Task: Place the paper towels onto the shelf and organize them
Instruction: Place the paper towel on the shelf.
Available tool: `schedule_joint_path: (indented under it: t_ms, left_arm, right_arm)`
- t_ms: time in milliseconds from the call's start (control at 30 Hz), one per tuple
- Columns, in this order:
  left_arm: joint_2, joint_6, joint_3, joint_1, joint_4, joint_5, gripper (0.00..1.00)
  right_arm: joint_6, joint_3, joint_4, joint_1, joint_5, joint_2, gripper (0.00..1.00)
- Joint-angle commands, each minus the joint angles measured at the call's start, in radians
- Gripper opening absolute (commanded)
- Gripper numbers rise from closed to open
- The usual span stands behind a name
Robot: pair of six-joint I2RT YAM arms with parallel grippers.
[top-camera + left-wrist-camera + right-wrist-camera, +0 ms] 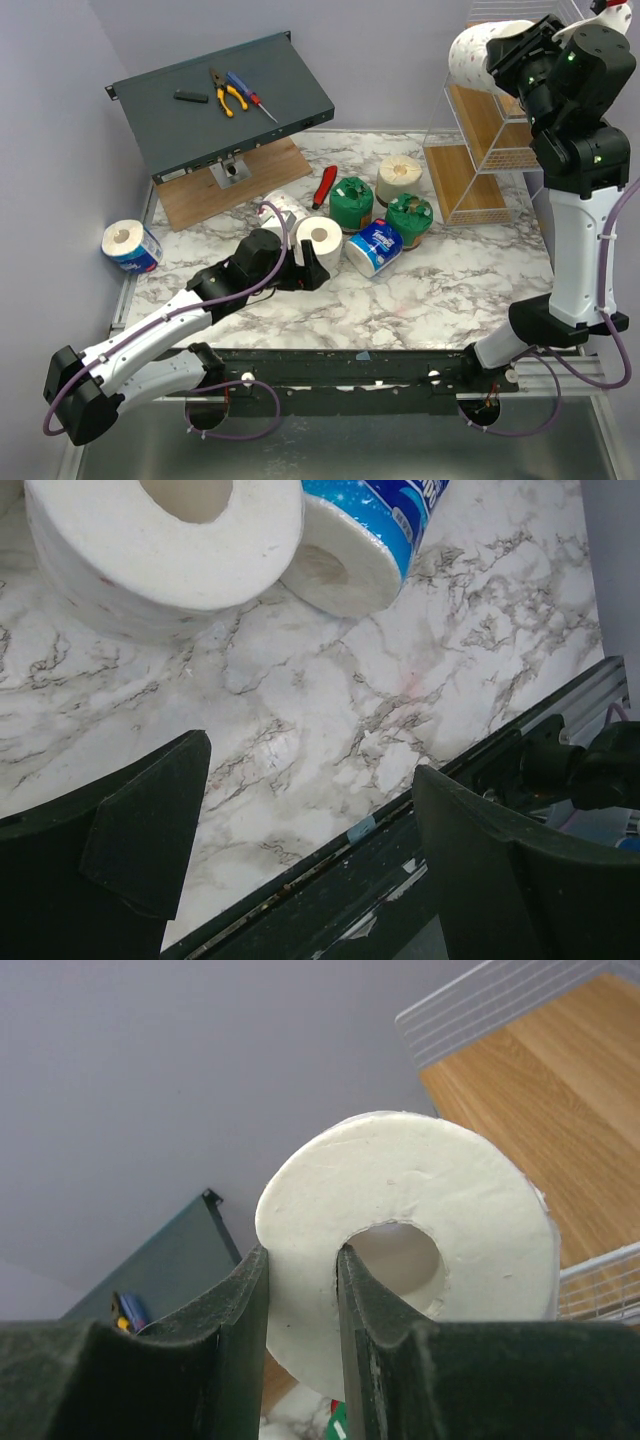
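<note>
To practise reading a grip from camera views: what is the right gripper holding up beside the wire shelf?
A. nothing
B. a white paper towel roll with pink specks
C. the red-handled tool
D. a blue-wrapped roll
B: the right gripper clamps the wall of the white paper towel roll with pink specks between its fingers, one of them at the core, raised next to the wire shelf.
</note>
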Motion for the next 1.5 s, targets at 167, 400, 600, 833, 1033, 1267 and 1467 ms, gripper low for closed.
schedule_joint_path:
  t_ms: [167, 400, 600, 833, 1033, 1267, 1467]
  left_arm:
    - [0.009, 0.032, 0.057, 0.007, -0.061, -0.014, 0.86]
    - [0.040, 0.040, 0.065, 0.009, -0.056, 0.016, 0.86]
    - [0.034, 0.041, 0.058, 0.008, -0.066, 0.021, 0.86]
    - [0.010, 0.043, 0.053, 0.009, -0.074, 0.022, 0.86]
    - [0.008, 0.039, 0.050, 0.009, -0.076, 0.029, 0.86]
    - [-0.006, 0.038, 0.044, 0.008, -0.078, 0.019, 0.86]
    - [0.001, 0.038, 0.050, 0.009, -0.084, 0.025, 0.86]
  right_arm:
    - [-0.129, 0.049, 0.254, -0.003, 0.301, 0.027, 0.22]
    - [-0.208, -0.009, 0.293, -0.003, 0.438, 0.042, 0.24]
    - [-0.237, -0.016, 0.313, -0.004, 0.489, 0.068, 0.24]
    - [-0.245, -0.045, 0.320, -0.004, 0.517, 0.090, 0.25]
    - [-0.245, -0.065, 0.320, -0.005, 0.522, 0.105, 0.25]
    - [-0.237, -0.096, 0.319, -0.014, 0.524, 0.114, 0.27]
    - [-0.222, -0.093, 0.302, -0.024, 0.515, 0.129, 0.37]
